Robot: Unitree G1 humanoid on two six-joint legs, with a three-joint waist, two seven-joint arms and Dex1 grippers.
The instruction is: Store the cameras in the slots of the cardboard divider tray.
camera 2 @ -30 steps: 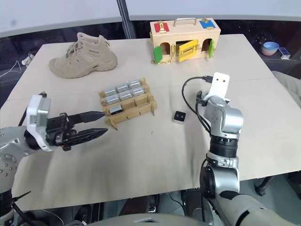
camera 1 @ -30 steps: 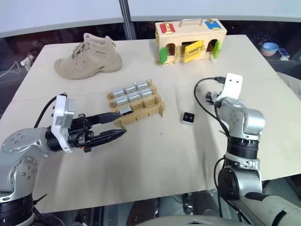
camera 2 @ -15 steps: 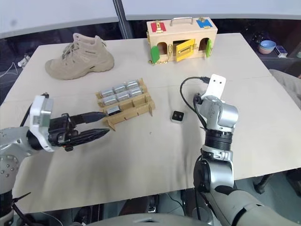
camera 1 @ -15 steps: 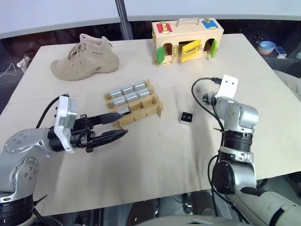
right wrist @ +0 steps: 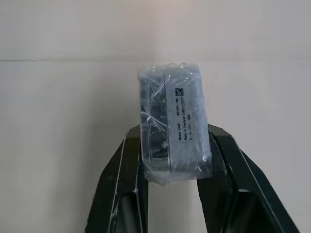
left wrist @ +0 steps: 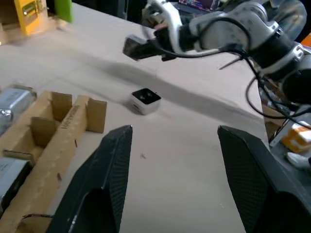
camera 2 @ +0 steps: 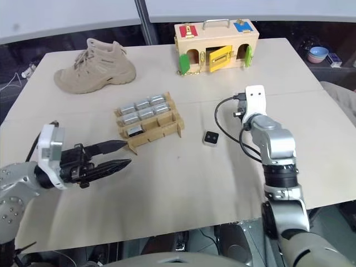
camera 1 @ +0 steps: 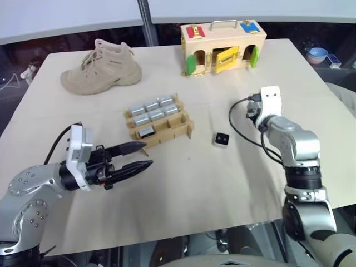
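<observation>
My right gripper is shut on a small grey camera wrapped in clear plastic, held above the bare table. The left wrist view shows that right gripper hovering beyond a loose camera, which lies black face up on the table to the right of the cardboard divider tray. Several silver cameras fill the tray's back slots, and one more camera sits in a front slot. My left gripper is open and empty, level, just in front of the tray's near left corner.
A tan boot lies at the table's back left. A wooden box with coloured doors stands at the back centre. A small blue bowl sits beyond the table's right edge.
The right arm's elbow has swung out to the right and its wrist has turned. The left arm has moved a little toward the front, and the loose camera stays where it was.
</observation>
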